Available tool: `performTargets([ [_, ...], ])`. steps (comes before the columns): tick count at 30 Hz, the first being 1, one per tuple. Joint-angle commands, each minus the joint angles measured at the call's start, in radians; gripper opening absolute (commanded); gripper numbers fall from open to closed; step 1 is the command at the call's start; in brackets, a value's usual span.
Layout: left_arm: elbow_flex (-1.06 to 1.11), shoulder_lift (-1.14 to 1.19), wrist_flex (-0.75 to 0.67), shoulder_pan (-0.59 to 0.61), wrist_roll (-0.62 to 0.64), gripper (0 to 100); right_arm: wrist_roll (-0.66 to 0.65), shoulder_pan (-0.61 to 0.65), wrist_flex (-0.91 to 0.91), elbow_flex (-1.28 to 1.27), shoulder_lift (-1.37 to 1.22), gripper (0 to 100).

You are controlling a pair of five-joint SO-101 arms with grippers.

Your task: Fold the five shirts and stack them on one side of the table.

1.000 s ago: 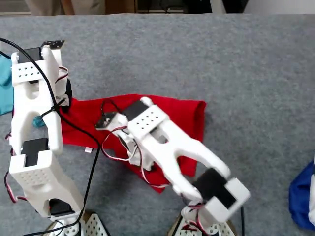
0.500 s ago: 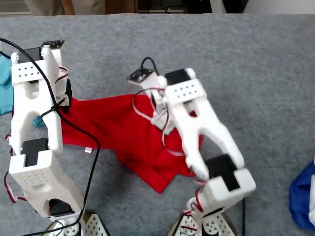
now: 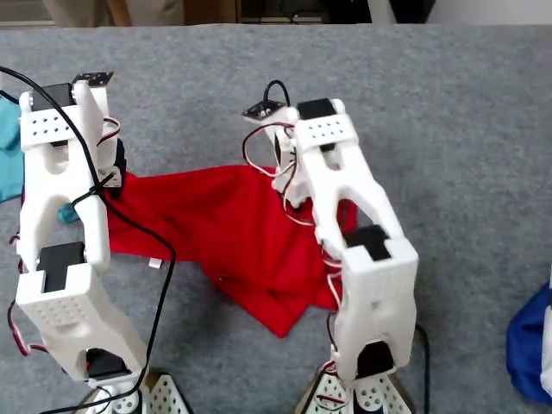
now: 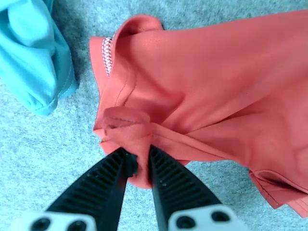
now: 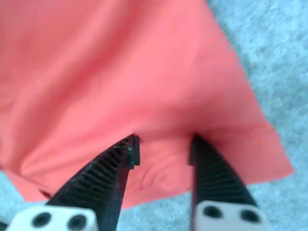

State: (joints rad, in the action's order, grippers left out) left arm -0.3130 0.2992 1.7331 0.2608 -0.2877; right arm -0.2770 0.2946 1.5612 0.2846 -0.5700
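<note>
High view: red shirt [image 3: 224,233] is lying crumpled, partly spread, mid-table between the two arms, on the grey table [image 3: 431,103]. Left arm [image 3: 60,172] is standing over the shirt's left edge. Right arm [image 3: 345,198] is stretching over the shirt's right part, with its wrist end sitting at the shirt's far edge. Teal shirt [image 3: 7,147] is poking in at the left edge of the table and blue shirt [image 3: 528,345] is sitting at the right edge, only the blue one well apart from the red one.

Left wrist view: left gripper [image 4: 142,161] is pinching a rolled fold at the red shirt's edge, with the jaws nearly together and cloth bunching between them. The rest of the shirt is spreading away from the claw. The teal shirt [image 4: 33,57] is lying just beside that corner, and a strip of table is showing between them.

Right wrist view: right gripper [image 5: 161,149] is hanging over the red shirt near its edge, jaws partly open and nothing between them. Can't tell if the tips are touching the cloth. Grey table is showing past the shirt's corner.
</note>
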Motion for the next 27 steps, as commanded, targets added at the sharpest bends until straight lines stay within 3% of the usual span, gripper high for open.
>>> performTargets([
  [1,-0.003,-0.065,0.009,0.012,-0.005,2,0.020,-0.048,0.002,0.114,-0.033,3.6],
  [16,-0.003,-0.064,0.009,0.011,-0.005,2,-0.034,-0.147,-0.008,0.294,-0.041,0.8],
  [27,-0.003,-0.065,0.011,0.011,-0.002,2,-0.166,-0.147,-0.002,0.464,-0.085,0.6],
])
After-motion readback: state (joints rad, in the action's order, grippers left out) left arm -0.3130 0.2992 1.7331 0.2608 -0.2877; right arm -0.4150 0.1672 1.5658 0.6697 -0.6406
